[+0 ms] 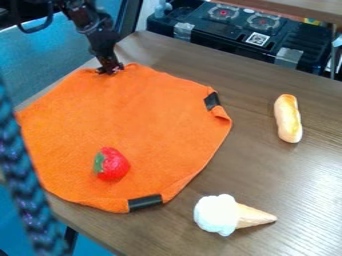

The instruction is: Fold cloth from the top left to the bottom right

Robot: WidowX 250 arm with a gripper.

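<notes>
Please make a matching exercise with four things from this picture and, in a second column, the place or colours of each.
1. Strawberry
2. Ice cream cone
3. Bread
4. Gripper

A. White and tan
B. At the upper edge of the cloth
C. Resting on the cloth
D. Golden brown, right of the cloth

Pairs: 1-C, 2-A, 3-D, 4-B

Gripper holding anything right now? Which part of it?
Can't tell. The gripper is right at the top edge of the orange cloth, but whether it grips there isn't clear.
</notes>
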